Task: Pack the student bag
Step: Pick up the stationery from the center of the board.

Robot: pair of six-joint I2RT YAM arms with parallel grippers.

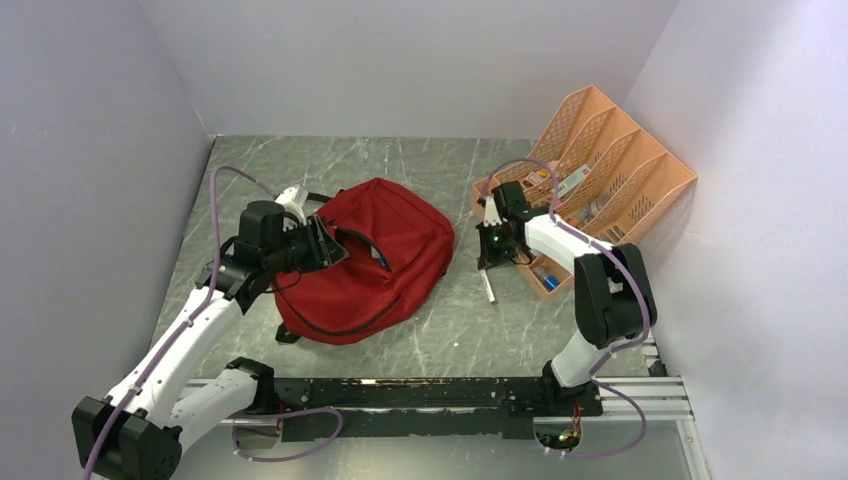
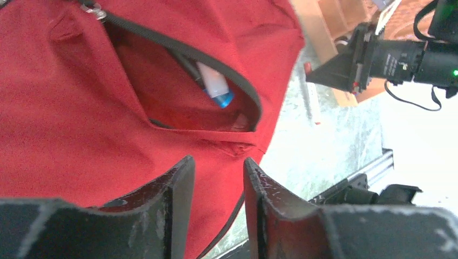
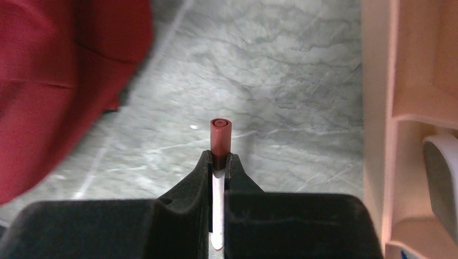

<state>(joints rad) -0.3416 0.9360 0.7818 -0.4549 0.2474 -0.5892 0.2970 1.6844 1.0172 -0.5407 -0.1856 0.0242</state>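
The right end effector [image 3: 219,159], clamped on a red-capped pen [image 3: 220,132] just right of the bag [image 1: 365,260] on the worktop [image 1: 450,330], should carry it level into the bag's unzipped pocket [image 2: 178,91], with the left end effector [image 2: 219,172], jaws apart at the bag's left side, brought in to hold the opening open.

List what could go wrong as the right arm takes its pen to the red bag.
1. The right gripper holds the thin pen in a narrow pinch, its red end sticking out past the fingertips; it could pivot or slip.
2. The pocket mouth of the student bag is a narrow slit holding a blue-tipped marker; the pen may snag on the zipper edge.
3. The left gripper has its jaws apart beside that soft pocket, so the mouth may sag shut.
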